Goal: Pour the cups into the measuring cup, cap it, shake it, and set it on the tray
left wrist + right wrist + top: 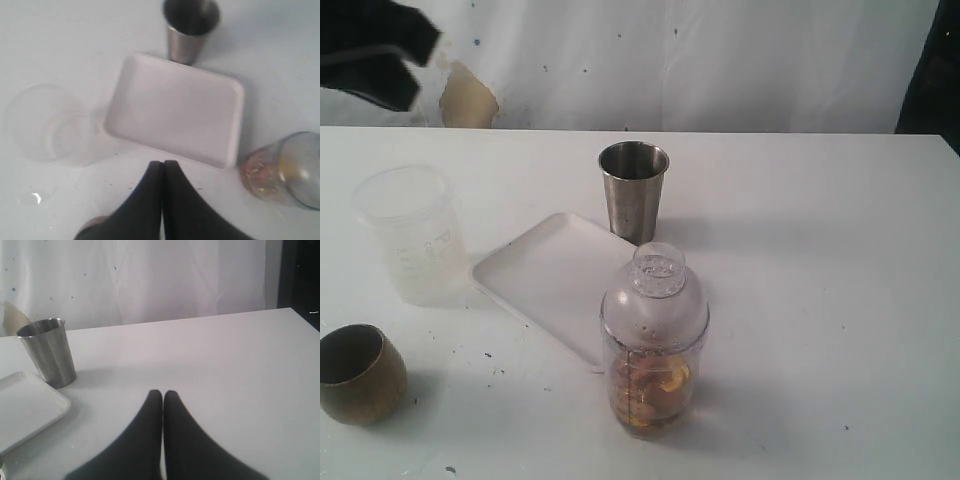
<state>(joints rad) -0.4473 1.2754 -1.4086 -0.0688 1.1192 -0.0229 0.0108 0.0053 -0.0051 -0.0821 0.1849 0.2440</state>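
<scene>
**Capped measuring cup stands just off the tray**

The measuring cup (655, 345) stands upright on the counter (820, 300) with its domed cap (657, 275) on and amber contents in the bottom. It is just beside the near corner of the tray (545, 270), not on it, and is already set down. The tumbler (633, 190) behind the tray and the brass cup (360, 372) far left stand upright, likely parked clear after pouring. A frosted jar (410, 235) sits left of the tray. The left fingers (152, 175) and right fingers (154, 402) are pressed together, holding nothing.

The measuring cup (282, 171) is blurred and cut off by the left wrist view's edge
</scene>
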